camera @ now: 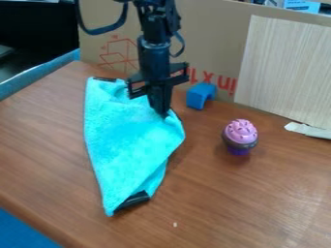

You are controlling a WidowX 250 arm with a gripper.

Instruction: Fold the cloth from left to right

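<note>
Cloth (pixel 129 138) is on the left half of the tabletop (pixel 252 208), long axis running far to near and narrowing to a point at the near end, where a black patch (pixel 134 199) peeks out. The end effector (pixel 161 113) is at its far right part and looks pinched shut on the fabric, so most of the cloth lies left and near of it. Only one arm here, so no choosing. I'd guess the fold's partly done, and the next bit is carrying that grip rightward without dragging the whole thing along. The blue block (pixel 201 93) is close on the far right, with cardboard (pixel 200 29) behind, so stay low-key there. The toy cupcake (pixel 240 134) further right could get bumped if the pull runs long.
</note>
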